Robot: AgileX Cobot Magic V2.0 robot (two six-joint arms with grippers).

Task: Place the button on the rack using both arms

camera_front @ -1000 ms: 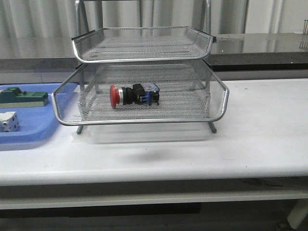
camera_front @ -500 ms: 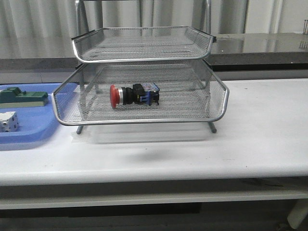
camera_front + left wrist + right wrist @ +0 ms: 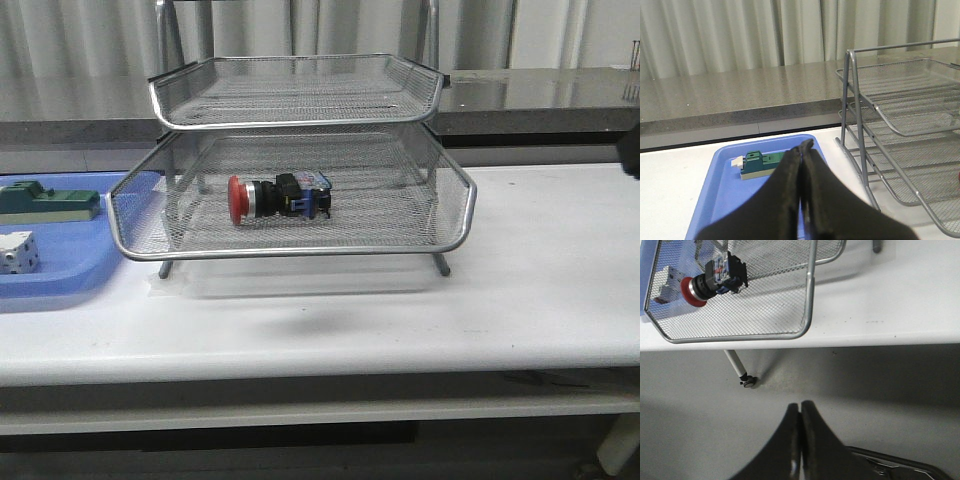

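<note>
The button (image 3: pixel 278 197) is found lying on its side in the pulled-out lower tier of the rack (image 3: pixel 300 160), roughly at the middle of that tier's mesh floor. Its red head is turned toward the rack's left side, with the silver collar behind it and the black-and-blue body pointing toward the rack's right. It is touched by neither tool. In the right wrist view the same button (image 3: pixel 710 280) is seen through the mesh, resting inside the tier's wire rim.

The rack is seen standing on the white table (image 3: pixel 540 290) on thin legs, the upper tier set further back than the tier that carries the button.

To the left of the rack, just beside it, a blue tray (image 3: pixel 60 275) is noted on the table. A green block (image 3: pixel 48 203) and a white cube (image 3: pixel 18 252) lie in it, apart from each other.

The left tool (image 3: pixel 803 150) is seen with its fingers pressed together and nothing held; it is raised above the near part of the blue tray, to the left of the rack. The right tool (image 3: pixel 800 412) is likewise pressed together and empty, held out in front of the rack beyond the table edge, over the grey floor (image 3: pixel 690 440).
</note>
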